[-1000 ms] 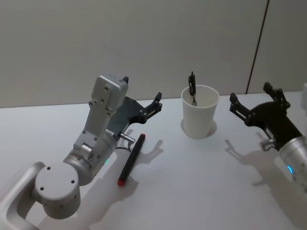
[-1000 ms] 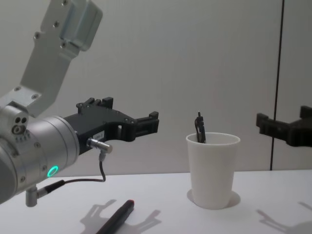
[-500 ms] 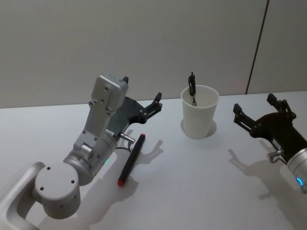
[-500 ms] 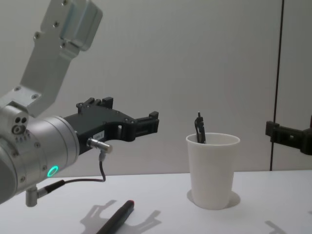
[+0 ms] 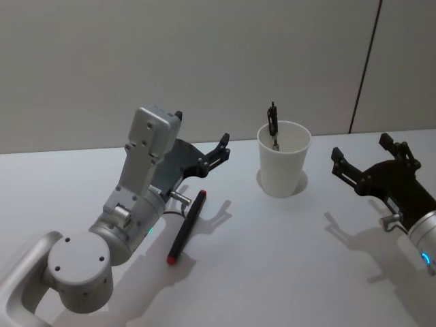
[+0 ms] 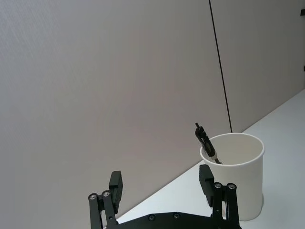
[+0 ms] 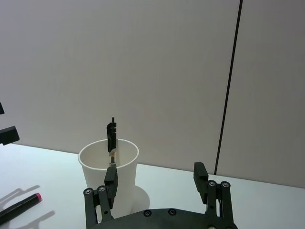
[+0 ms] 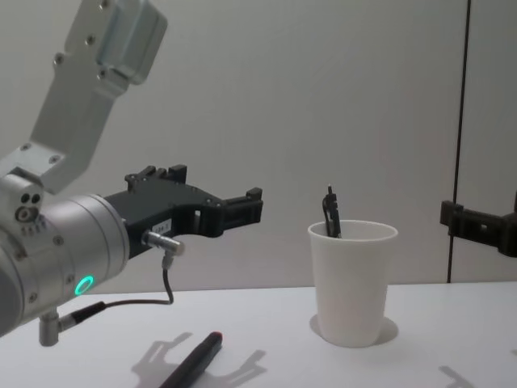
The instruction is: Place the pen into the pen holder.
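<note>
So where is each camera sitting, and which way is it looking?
Head: up high, looking down at the white table, white paper cup and red-tipped black marker; left gripper and right gripper show.
Chest: lower, looking across the table; left arm large, right gripper at the edge.
Left wrist: behind the left gripper's open fingers, facing the cup.
Right wrist: behind the right gripper's, facing the cup too.
Shared: all see the cup holding a black pen.

I read cup [image 5: 283, 170] plain white, no print. Pen [image 5: 272, 119] black. Marker [image 5: 187, 225] black, red tip. Left gripper [image 5: 201, 127] and right gripper [image 5: 360, 146] black. Left arm [image 5: 139, 184] silver, green light [image 8: 83, 284]. Table [image 5: 272, 272] white, wall [image 5: 204, 61] grey.
</note>
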Controlling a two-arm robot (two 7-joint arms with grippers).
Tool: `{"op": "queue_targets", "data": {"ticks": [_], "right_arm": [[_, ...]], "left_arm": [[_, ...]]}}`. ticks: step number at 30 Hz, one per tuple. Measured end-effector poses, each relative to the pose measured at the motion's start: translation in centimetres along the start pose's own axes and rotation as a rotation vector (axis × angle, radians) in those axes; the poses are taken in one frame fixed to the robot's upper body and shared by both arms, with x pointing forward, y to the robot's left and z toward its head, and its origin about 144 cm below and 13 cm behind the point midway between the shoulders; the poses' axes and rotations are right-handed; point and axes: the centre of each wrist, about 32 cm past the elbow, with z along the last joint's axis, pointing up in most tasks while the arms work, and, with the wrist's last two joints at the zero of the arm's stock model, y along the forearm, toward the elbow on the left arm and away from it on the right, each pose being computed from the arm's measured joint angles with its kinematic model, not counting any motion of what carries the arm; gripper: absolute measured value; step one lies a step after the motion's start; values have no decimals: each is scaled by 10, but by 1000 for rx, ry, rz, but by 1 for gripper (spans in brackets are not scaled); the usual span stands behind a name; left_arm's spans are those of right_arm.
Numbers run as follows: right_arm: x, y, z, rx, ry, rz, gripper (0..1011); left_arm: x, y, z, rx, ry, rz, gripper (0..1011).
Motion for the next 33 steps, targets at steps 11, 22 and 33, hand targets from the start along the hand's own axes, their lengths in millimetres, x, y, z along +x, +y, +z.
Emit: {"op": "queue_targets", "data": {"ticks": [11, 22, 33], "right_arm": [[0, 0, 0, 0, 0, 1, 1001], [0, 0, 0, 1, 0, 1, 1001], [0, 0, 0, 0, 0, 1, 1002]], "left_arm": [[-1, 16, 10, 67, 47, -19, 1001], [-6, 41, 23, 164, 85, -17, 1001], [-13, 61, 33, 270, 109, -12, 1001]]}}
